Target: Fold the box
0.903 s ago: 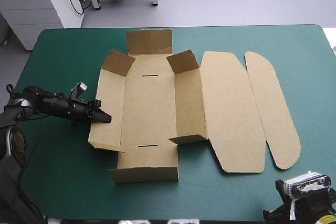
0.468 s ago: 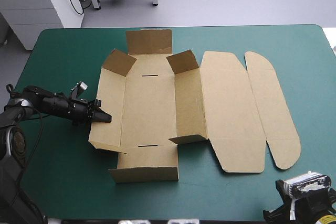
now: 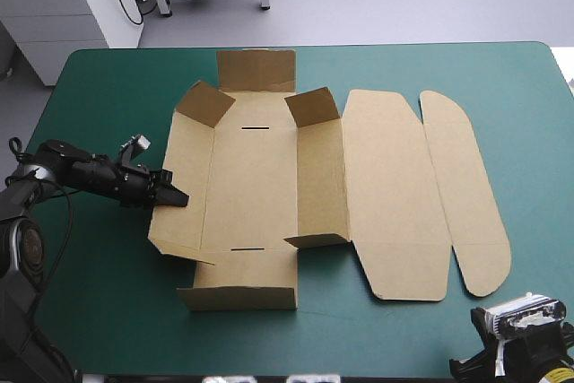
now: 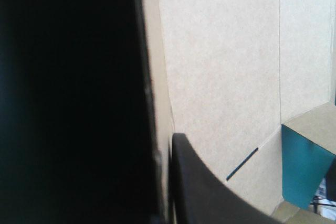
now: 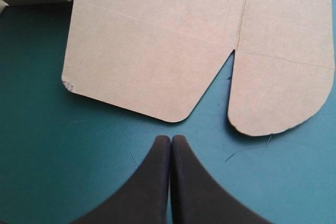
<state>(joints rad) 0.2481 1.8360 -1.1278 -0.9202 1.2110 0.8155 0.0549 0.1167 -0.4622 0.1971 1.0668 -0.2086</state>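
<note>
The brown box (image 3: 251,177) lies mid-table with its walls partly raised. Its lid (image 3: 395,195) and rounded flap (image 3: 466,195) lie flat to the right. My left gripper (image 3: 175,196) is at the box's left wall, shut on that wall's edge. In the left wrist view one black finger (image 4: 210,192) lies inside against the box's floor (image 4: 220,66), and the wall's dark outer side hides the other finger. My right gripper (image 5: 170,145) hovers shut over the cover near the front right corner, just short of the lid's rounded corners (image 5: 157,40).
The far end flap (image 3: 256,69) stands up and the near end flap (image 3: 240,282) is raised at the front. Teal-green cover (image 3: 108,293) shows to the left of and in front of the box. A white cabinet (image 3: 63,6) stands beyond the far left corner.
My left gripper has risen slightly, and the near end of the box has slid a little left. The right arm has not moved.
</note>
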